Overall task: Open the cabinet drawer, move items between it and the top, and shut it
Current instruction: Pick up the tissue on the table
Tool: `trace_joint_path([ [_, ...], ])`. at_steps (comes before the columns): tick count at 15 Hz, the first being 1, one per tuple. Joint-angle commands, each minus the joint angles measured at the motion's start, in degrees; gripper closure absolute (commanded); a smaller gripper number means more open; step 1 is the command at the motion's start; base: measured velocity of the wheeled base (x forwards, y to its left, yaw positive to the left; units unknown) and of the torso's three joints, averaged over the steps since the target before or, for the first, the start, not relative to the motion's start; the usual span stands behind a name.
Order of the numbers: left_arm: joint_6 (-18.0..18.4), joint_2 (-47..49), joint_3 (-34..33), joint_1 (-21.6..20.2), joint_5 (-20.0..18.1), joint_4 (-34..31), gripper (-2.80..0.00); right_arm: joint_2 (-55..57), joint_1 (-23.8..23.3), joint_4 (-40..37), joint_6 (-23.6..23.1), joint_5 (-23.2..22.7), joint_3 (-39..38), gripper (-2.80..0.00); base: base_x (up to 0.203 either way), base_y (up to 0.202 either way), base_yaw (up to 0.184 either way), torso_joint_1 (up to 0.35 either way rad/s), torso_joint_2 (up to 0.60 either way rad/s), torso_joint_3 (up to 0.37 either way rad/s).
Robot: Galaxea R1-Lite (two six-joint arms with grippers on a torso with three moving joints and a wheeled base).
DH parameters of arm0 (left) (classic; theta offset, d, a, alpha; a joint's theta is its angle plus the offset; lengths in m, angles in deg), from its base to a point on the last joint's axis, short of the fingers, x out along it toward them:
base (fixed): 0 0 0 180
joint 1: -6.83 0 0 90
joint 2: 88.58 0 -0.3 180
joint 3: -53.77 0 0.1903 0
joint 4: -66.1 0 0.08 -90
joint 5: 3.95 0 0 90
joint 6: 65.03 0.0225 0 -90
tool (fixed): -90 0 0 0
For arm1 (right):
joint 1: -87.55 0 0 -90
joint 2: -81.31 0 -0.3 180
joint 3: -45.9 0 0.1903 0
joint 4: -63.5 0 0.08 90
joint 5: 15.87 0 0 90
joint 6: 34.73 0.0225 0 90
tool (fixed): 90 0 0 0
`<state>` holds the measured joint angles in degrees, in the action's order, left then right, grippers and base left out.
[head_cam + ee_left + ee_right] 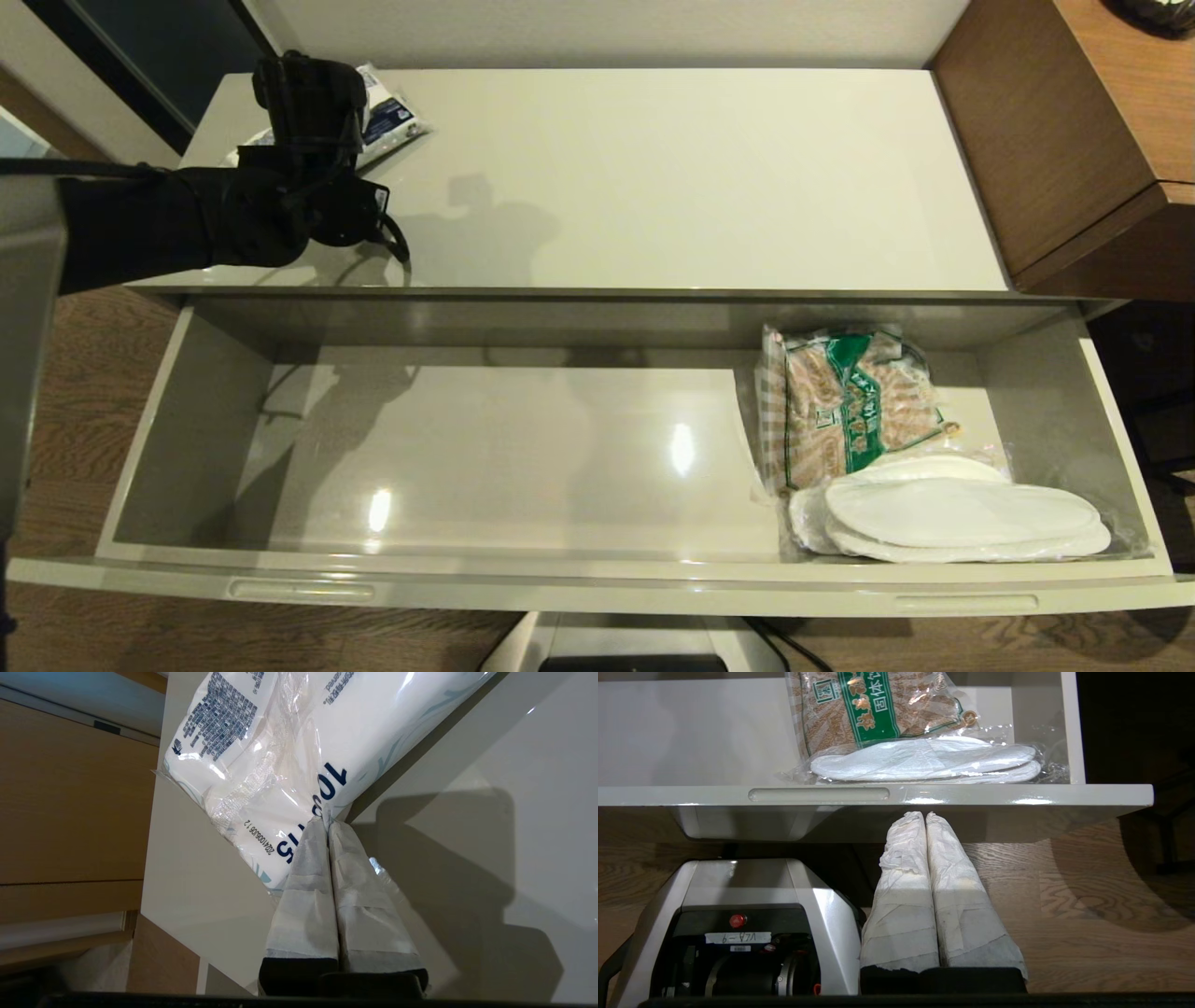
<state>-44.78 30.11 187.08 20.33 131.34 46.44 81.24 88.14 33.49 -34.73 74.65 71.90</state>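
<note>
The cabinet drawer [597,577] stands pulled fully open below the glossy top [672,177]. White slippers in clear wrap [962,518] lie at its front right corner, also in the right wrist view as slippers [924,760]. The white tissue pack with blue print [390,114] is at the top's far left corner. My left gripper [317,103] reaches over it, and my left gripper [328,820] is shut on the crinkled wrap at the edge of the tissue pack [261,742], which looks tilted off the slab. My right gripper [925,815] hangs shut and empty in front of the drawer's front rim, out of the head view.
A brown-and-green checked snack bag [854,401] lies behind the slippers in the drawer. A brown wood-grain desk [1055,131] abuts the cabinet's right end. The robot's base [738,924] sits under the drawer front. Two handle slots [301,590] mark the rim.
</note>
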Motion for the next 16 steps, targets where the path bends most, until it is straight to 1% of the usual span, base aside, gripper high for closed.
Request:
trace_joint_path([
  [1,0.1,-0.2,-0.1,0.0,0.3,0.1,0.00,-1.2,0.0,0.0,0.0,0.0,0.0,0.00,0.000,0.000,0.000,0.000,0.00,0.000],
  [3,0.1,-2.0,-0.5,0.1,0.3,-0.3,0.00,-1.3,0.0,0.0,0.0,0.0,0.0,0.00,0.000,0.000,0.000,0.000,0.00,0.000],
  [5,0.1,-5.9,-2.8,0.7,0.3,-1.0,0.00,-1.2,0.0,0.0,0.0,0.0,0.0,0.00,0.000,0.000,0.000,0.000,0.00,0.000],
  [7,0.1,-12.3,-7.6,2.3,0.1,-1.6,0.00,-1.2,0.0,0.0,0.0,0.0,0.0,0.00,0.000,0.000,0.000,0.000,0.00,0.000],
  [9,-0.2,-23.8,-17.8,4.6,0.0,-2.7,0.00,-1.2,0.0,0.0,0.0,0.0,0.0,0.00,0.000,0.000,0.000,0.000,0.00,0.000],
  [10,-0.5,-29.3,-24.7,6.0,-0.1,-3.4,0.00,-1.2,0.0,0.0,0.0,0.0,0.0,0.00,0.000,0.000,0.000,0.000,0.00,0.000],
  [11,-0.8,-32.8,-29.0,7.2,-0.1,-4.1,0.00,-1.2,0.0,0.0,0.0,0.0,0.0,0.00,0.000,0.000,0.000,0.000,0.00,0.000],
  [13,-1.1,-40.8,-38.8,8.0,-0.2,-5.1,0.00,-1.2,0.0,0.0,0.0,0.0,0.0,0.00,0.000,0.000,0.000,0.000,0.00,0.000],
  [14,-1.3,-43.4,-42.9,7.3,-0.4,-5.6,0.00,-1.2,0.0,0.0,0.0,0.0,0.0,0.00,0.000,0.000,0.000,0.000,0.00,0.000],
  [15,-1.5,-44.4,-44.6,5.9,-0.8,-6.0,0.00,-1.2,0.0,0.0,0.0,0.0,0.0,0.00,0.000,0.000,0.000,0.000,0.00,0.000],
  [16,-1.5,-44.1,-44.5,5.6,-1.2,-5.9,0.00,-1.2,0.0,0.0,0.0,0.0,0.0,0.00,0.000,0.000,0.000,0.000,0.00,0.000],
])
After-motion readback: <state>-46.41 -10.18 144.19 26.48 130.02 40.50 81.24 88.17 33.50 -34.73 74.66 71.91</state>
